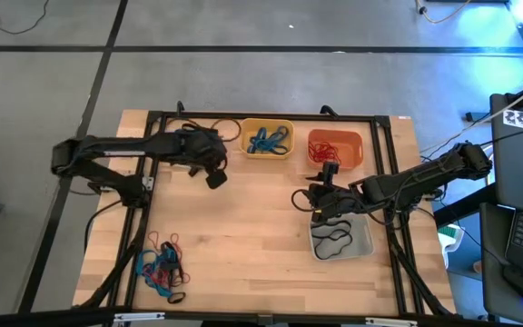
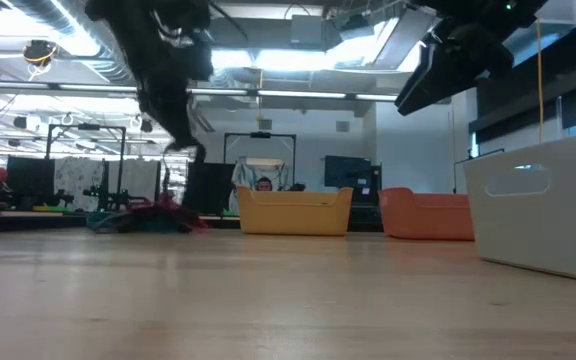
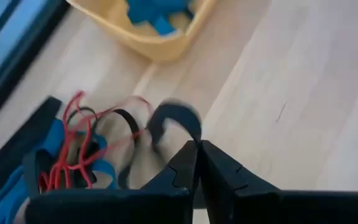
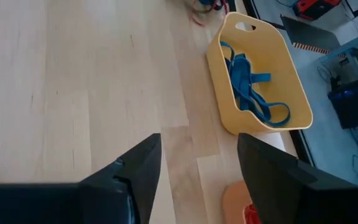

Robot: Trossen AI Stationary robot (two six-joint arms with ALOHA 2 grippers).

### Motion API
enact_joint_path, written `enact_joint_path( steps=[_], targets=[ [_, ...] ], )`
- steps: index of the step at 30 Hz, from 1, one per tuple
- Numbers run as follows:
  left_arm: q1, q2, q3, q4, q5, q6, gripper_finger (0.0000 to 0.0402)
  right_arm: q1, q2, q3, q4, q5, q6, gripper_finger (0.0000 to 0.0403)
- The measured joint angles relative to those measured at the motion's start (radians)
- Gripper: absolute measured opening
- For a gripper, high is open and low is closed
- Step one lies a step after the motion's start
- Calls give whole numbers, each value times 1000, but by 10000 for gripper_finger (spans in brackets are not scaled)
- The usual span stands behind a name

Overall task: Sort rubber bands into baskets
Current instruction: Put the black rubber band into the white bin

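My left gripper (image 3: 197,148) is shut above a heap of red, blue and black rubber bands (image 3: 73,152), which lies on the table next to the yellow basket (image 1: 266,138). A black band (image 3: 173,115) loops out from its fingertips. The yellow basket holds blue bands, the orange basket (image 1: 335,148) red ones, and the pale grey basket (image 1: 341,238) black ones. My right gripper (image 4: 197,177) hangs open with nothing between its fingers, over the table by the grey basket's far edge (image 1: 320,202). My left gripper pinches the black rubber band's strand (image 3: 190,127) between its two shut fingertips. The fingers slant down from above. The band's loop curves out ahead of the tips over the heap. Whether the loop is clear of the other bands cannot be told.
A second heap of mixed bands (image 1: 162,268) lies near the table's front left corner. Black frame rails (image 1: 143,195) run along the table's sides. Bare wood lies in the table's middle (image 1: 243,227). A person (image 2: 263,185) shows in the room beyond.
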State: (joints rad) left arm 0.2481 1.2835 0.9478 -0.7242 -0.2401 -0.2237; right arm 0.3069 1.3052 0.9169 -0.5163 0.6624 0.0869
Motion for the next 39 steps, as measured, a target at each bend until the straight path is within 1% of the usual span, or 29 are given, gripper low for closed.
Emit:
enact_joint_path(
  steps=[5,7,10,14,18,21,24,31,35,39],
  targets=[
    [0,-90,0,3,0,-25,8,0,0,0,-1,0,62,212],
    [-4,-109,0,7,-1,-29,6,-1,0,0,-1,0,75,220],
    [-21,-116,0,23,-2,-31,7,-17,3,0,3,-10,113,251],
    [-63,-106,0,78,-2,-22,13,-62,36,0,53,-54,135,308],
    [-117,-97,0,144,-2,5,14,-88,95,0,131,-68,67,354],
    [-157,-96,0,192,-2,28,14,-100,142,0,206,-81,8,374],
    [-191,-96,0,241,-2,45,15,-107,185,0,293,-80,-49,382],
    [-244,-91,0,342,-2,69,15,-107,238,0,518,-80,-174,379],
    [-264,-70,1,385,-2,84,15,-107,239,0,586,-84,-209,379],
    [-279,-28,0,441,-2,104,15,-107,238,0,650,-119,-227,379]
  ],
)
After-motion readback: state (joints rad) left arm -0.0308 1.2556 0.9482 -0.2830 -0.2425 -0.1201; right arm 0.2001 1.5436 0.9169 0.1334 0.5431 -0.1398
